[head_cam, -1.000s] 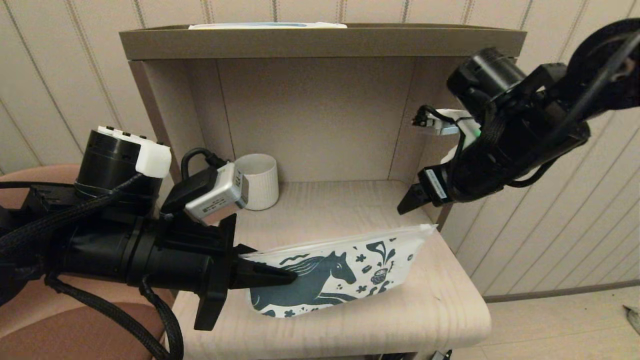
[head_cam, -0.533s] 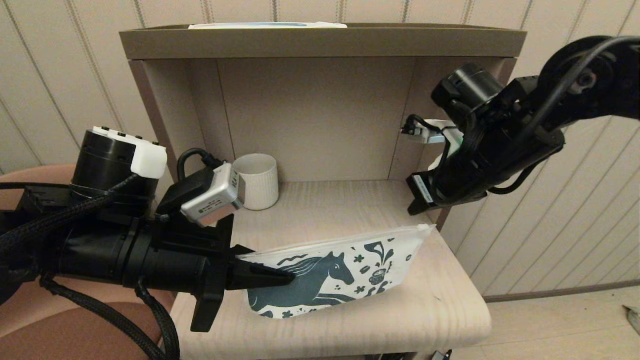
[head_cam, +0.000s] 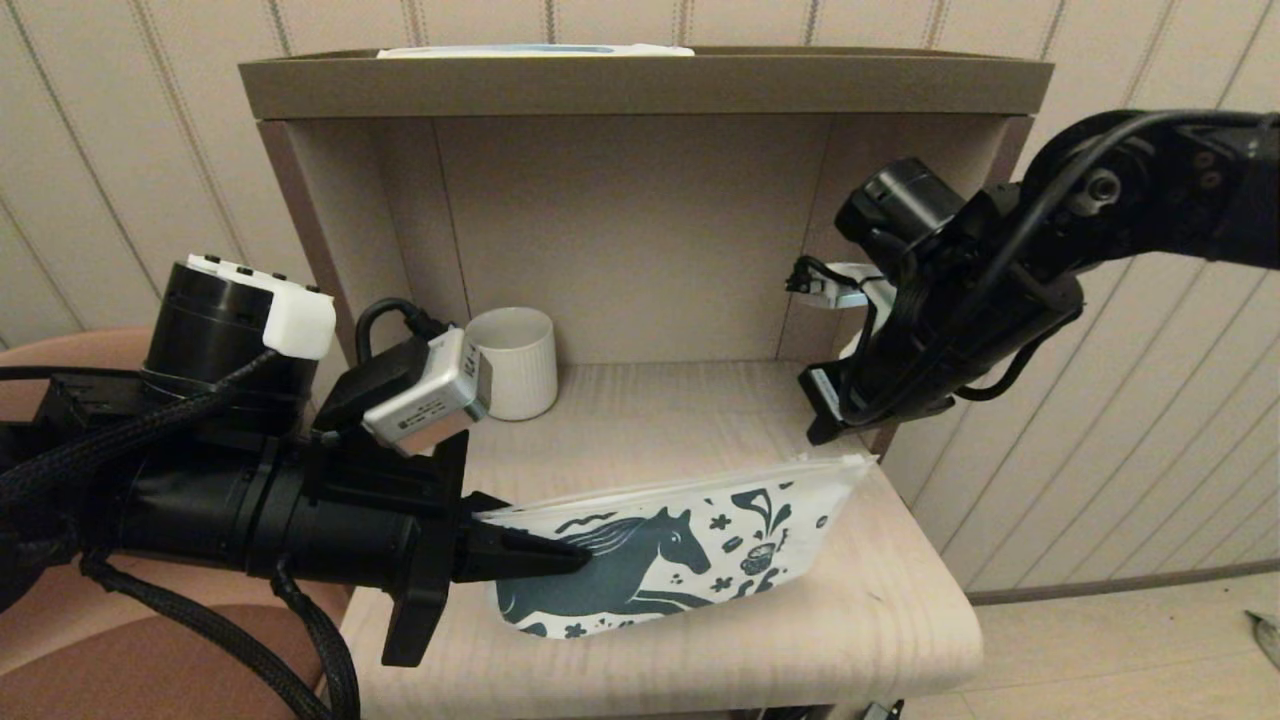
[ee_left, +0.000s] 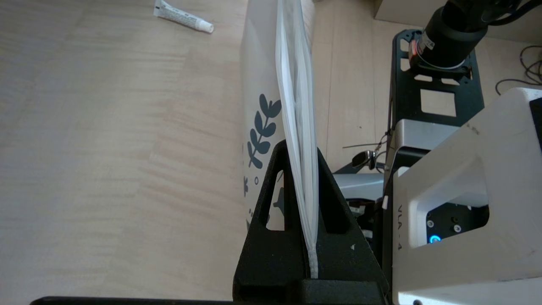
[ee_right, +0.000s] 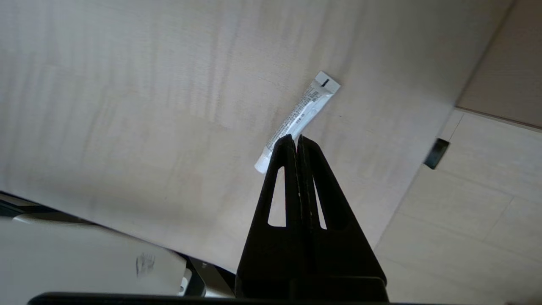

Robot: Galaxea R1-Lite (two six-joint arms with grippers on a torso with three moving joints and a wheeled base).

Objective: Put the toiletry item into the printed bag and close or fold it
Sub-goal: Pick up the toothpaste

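Right gripper (head_cam: 822, 432) now lower, nearer printed bag (head_cam: 690, 550).

Pale wood-grain worktop (head_cam: 700, 420) sitting inside a beige open-front cabinet. A ribbed white mug (head_cam: 515, 362) stands in the back left corner, and the small white tube (ee_right: 297, 120) lies flat on the bare surface. The printed bag (head_cam: 680, 555) has its lower edge resting near the front.

You see bag (head_cam: 690, 555) upright on edge on tabletop, horse print facing you; tube (ee_right: 298, 118) lying flat beyond it, apart.
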